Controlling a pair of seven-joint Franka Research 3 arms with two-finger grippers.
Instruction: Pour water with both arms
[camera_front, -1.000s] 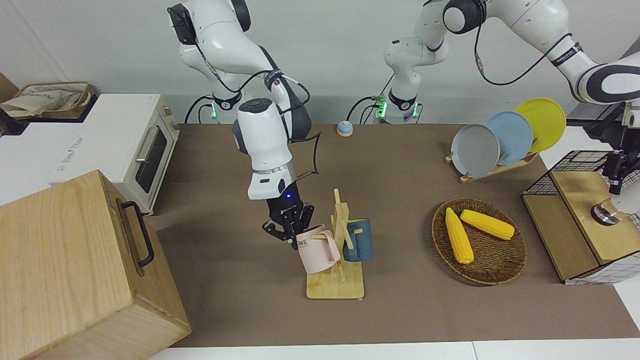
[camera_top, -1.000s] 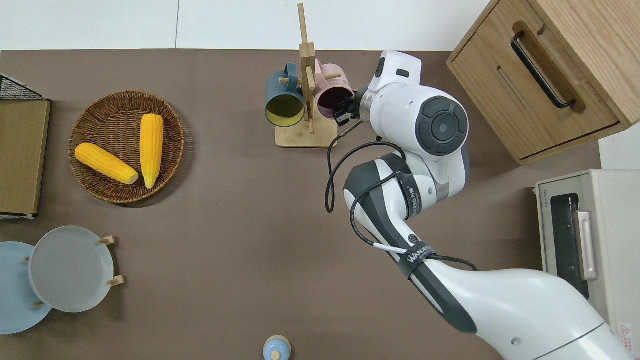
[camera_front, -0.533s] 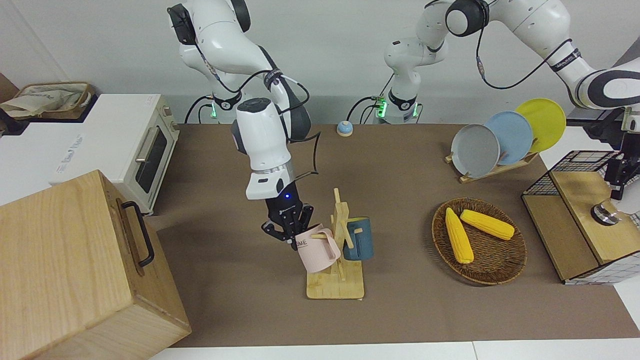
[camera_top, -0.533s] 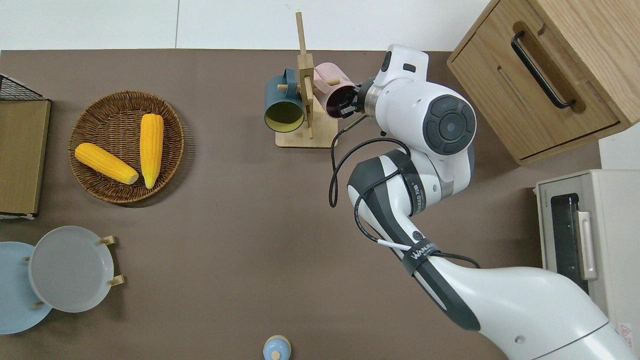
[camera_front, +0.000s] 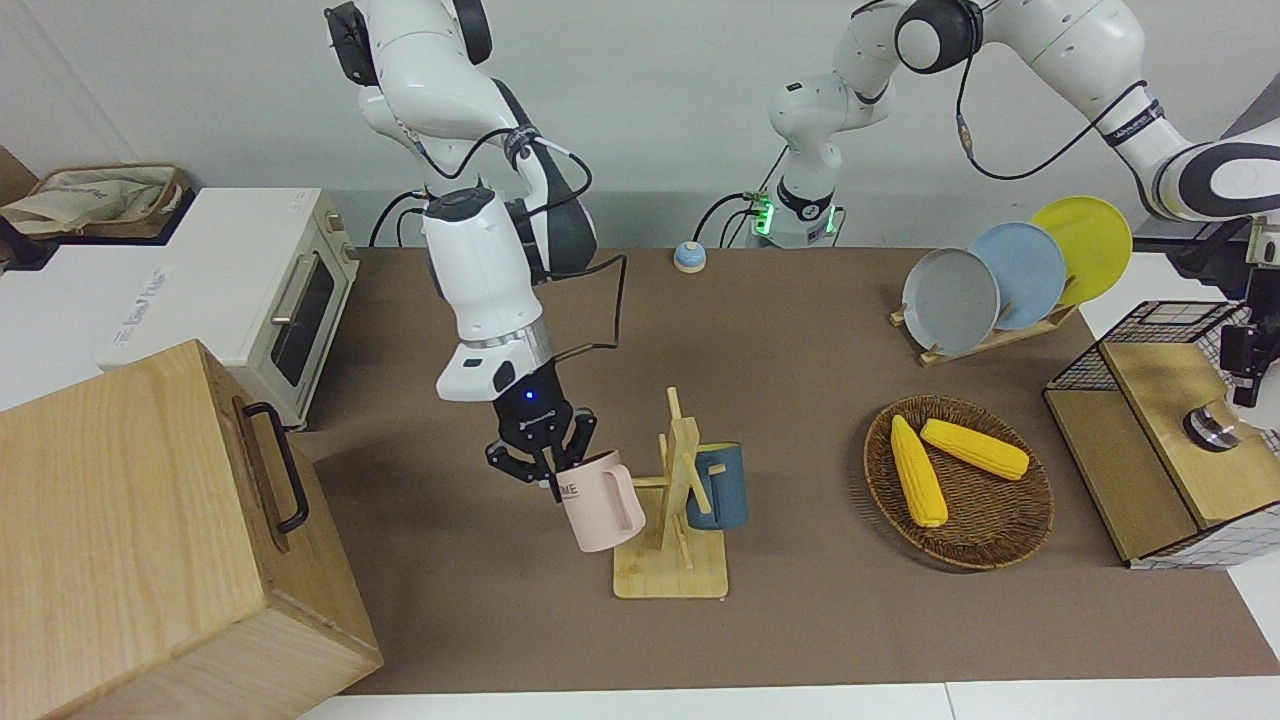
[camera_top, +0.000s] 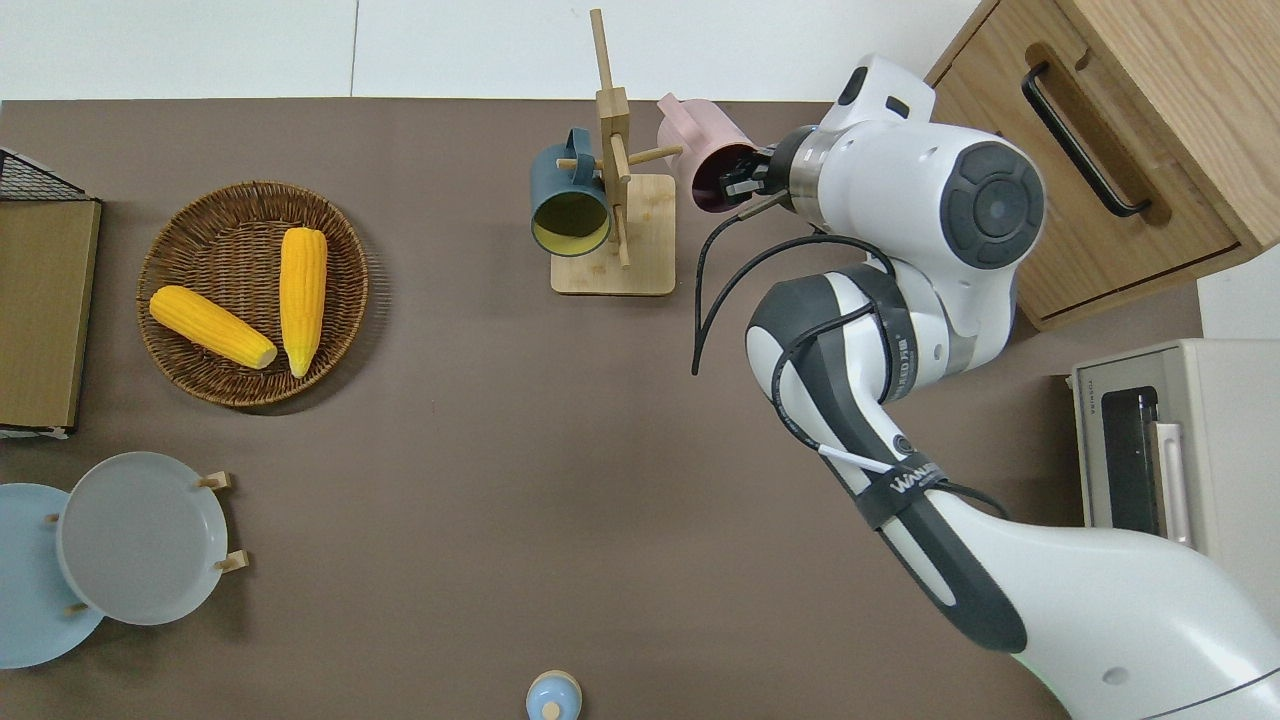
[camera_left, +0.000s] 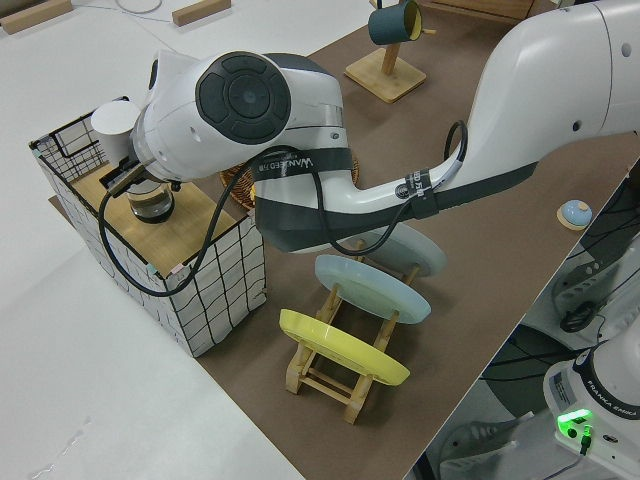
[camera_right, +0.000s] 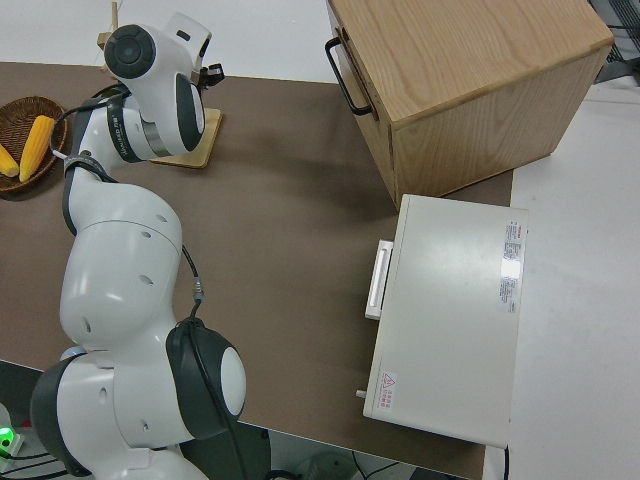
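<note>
Near the table edge farthest from the robots, about midway along it, the right gripper (camera_front: 540, 462) holds a pink mug (camera_front: 598, 502) in the air, its fingers clamped on the mug's rim. The mug hangs tilted, its opening turned toward the robots and its handle toward a wooden mug rack (camera_front: 675, 520); it is clear of the rack's pegs, just beside the rack on the right arm's end. From overhead the mug (camera_top: 705, 160) is over the brown table (camera_top: 450, 420) next to the rack's base (camera_top: 620, 235).

A dark blue mug (camera_front: 716, 486) with a yellow inside hangs on a peg on the rack's opposite face, toward the left arm's end.

The left gripper (camera_front: 1250, 358) is at the left arm's end of the table, over a wire-sided box with a wooden top (camera_front: 1170, 400). A small round metal-and-black object (camera_front: 1210, 428) sits on that top, under the gripper. Whether the gripper's fingers are apart or together cannot be told.

A round wicker basket (camera_top: 170, 340) with two yellow corn cobs (camera_top: 302, 298) lies between the rack and the wire box. Nearer the robots, a plate stand (camera_front: 1000, 335) holds a grey, a blue and a yellow plate. A large wooden cabinet with a black handle (camera_front: 150, 540) fills the corner at the right arm's end farthest from the robots, with a white toaster oven (camera_front: 270, 290) nearer the robots. A small blue bell (camera_front: 689, 257) sits at the table edge nearest the robots.
</note>
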